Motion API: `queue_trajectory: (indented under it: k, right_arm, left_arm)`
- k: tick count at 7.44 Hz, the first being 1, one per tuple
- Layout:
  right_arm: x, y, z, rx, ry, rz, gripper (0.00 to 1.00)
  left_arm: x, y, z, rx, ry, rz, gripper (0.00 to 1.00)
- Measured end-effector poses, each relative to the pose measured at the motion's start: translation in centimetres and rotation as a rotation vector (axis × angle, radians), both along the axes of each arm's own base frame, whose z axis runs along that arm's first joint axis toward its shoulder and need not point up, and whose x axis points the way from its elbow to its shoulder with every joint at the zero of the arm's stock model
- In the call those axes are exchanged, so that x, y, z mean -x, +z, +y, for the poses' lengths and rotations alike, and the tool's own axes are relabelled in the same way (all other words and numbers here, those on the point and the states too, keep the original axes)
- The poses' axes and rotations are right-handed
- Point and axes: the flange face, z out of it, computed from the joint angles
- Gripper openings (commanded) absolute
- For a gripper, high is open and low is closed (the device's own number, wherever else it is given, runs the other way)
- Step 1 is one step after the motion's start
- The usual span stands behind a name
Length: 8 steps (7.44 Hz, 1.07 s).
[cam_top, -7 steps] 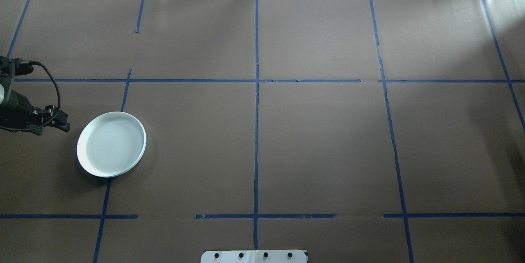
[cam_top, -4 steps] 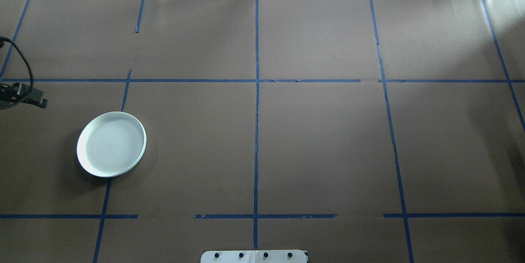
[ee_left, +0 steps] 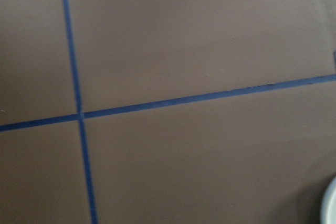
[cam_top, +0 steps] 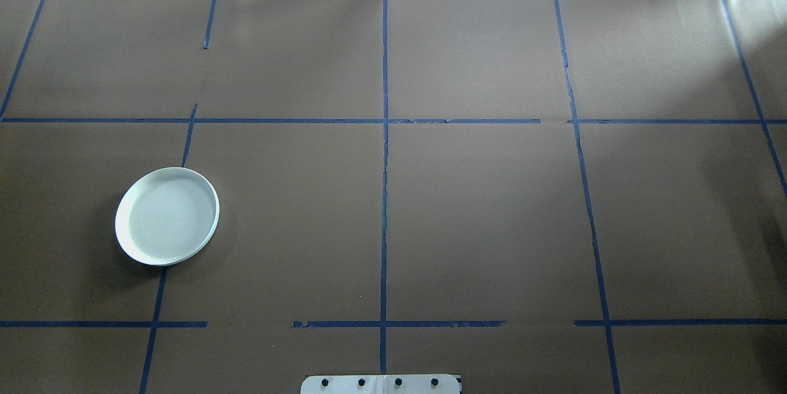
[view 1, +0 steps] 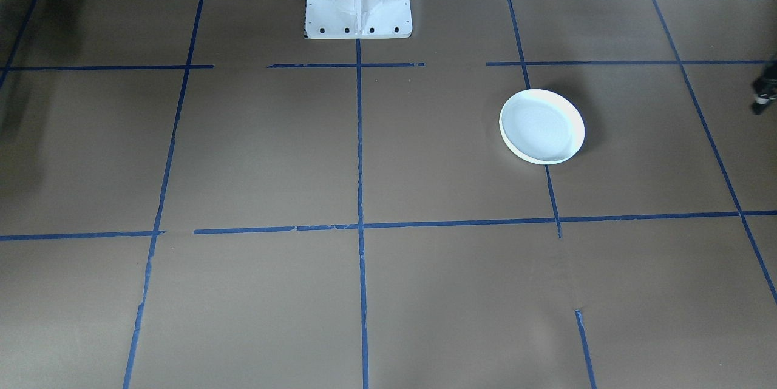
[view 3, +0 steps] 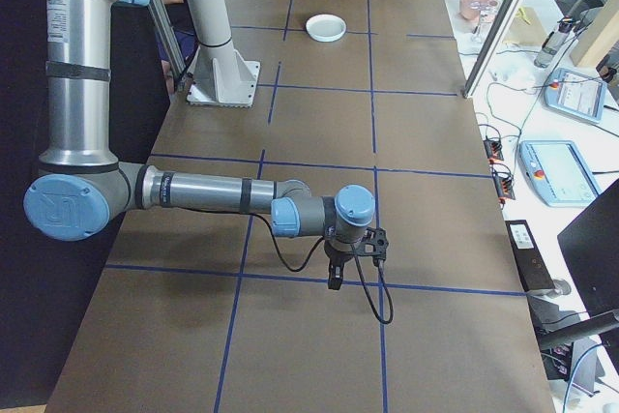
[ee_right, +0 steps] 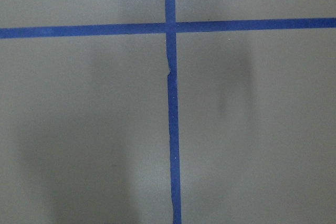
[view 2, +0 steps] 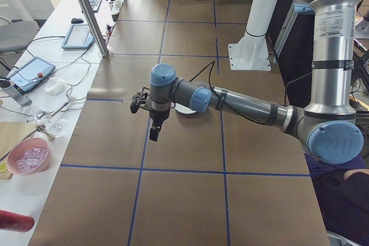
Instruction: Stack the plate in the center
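A round shallow white plate (cam_top: 166,216) with a pale grey-blue inside lies flat on the brown table, left of the middle and on a blue tape line. The front-facing view has the same plate (view 1: 542,126) right of centre. Its near edge shows a doubled rim line in the overhead view. My left gripper (view 2: 154,135) hangs above the table beside the plate (view 2: 183,109), apart from it; I cannot tell whether it is open or shut. My right gripper (view 3: 335,281) hovers over a tape crossing far from the plate (view 3: 326,27); its state cannot be told either. The left wrist view catches only a sliver of the plate (ee_left: 331,208).
The white robot pedestal (view 1: 358,0) stands at the table's robot-side edge. Blue tape lines divide the brown table (cam_top: 479,216) into cells. A side bench holds a pink bowl (view 2: 29,156), tablets (view 2: 79,36) and a metal post (view 2: 86,10).
My left gripper has drawn back off the left edge of the overhead view. The plate has not moved.
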Motion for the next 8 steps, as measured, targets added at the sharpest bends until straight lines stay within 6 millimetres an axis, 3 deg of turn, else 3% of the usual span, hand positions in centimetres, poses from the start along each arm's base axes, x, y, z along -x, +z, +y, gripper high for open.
queue_trajectory:
  k: [2, 4, 8]
  right_arm:
    - [0.0, 0.0, 0.0, 0.0, 0.0, 0.0, 1.0]
    - [0.0, 0.0, 0.0, 0.0, 0.0, 0.0, 1.0]
    - [0.0, 0.0, 0.0, 0.0, 0.0, 0.0, 1.0]
  left_arm:
    - [5.7, 7.3, 1.2, 0.083, -0.01, 0.064, 1.0]
    - [7.2, 11.4, 2.2, 0.142, -0.02, 0.129, 1.0]
    - [7.4, 11.2, 1.5, 0.149, -0.034, 0.139, 1.0]
